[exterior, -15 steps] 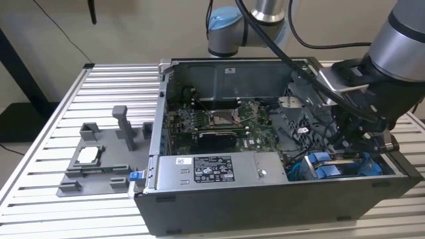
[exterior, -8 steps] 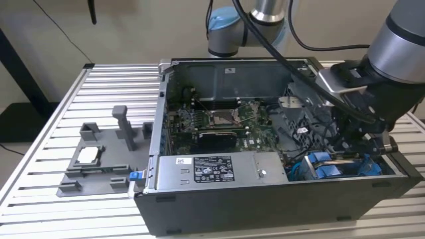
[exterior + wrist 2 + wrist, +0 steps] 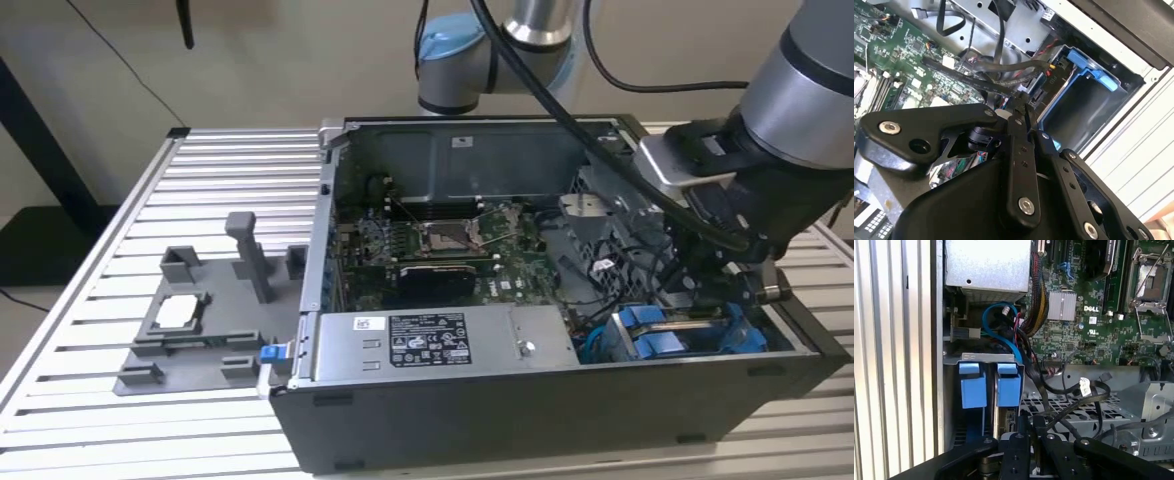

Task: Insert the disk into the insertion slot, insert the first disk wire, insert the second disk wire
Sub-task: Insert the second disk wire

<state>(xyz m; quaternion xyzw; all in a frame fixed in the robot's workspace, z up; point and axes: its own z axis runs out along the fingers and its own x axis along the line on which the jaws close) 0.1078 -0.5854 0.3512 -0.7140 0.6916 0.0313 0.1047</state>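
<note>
The insertion slot (image 3: 650, 338), a grey cage with blue tabs, sits in the case's corner at the exterior view's right. The disk (image 3: 694, 323) stands on edge inside it, its blue carrier alongside. My gripper (image 3: 730, 300) reaches down into the case right beside the slot. In the second wrist view the fingers (image 3: 1015, 125) are drawn together, and the gripper (image 3: 1022, 102) is shut on the end of a flat black disk wire (image 3: 974, 80), close to the slot (image 3: 1079, 100). In the first wrist view the gripper (image 3: 1032, 424) hangs just beside the slot (image 3: 989, 359).
A grey power-supply box (image 3: 427, 345) lies along the case's front. The green motherboard (image 3: 447, 245) fills the middle. Loose black cables (image 3: 1074, 395) and a blue cable (image 3: 996, 325) crowd the space around the slot. A grey fixture (image 3: 200, 320) stands on the slatted table (image 3: 80, 300).
</note>
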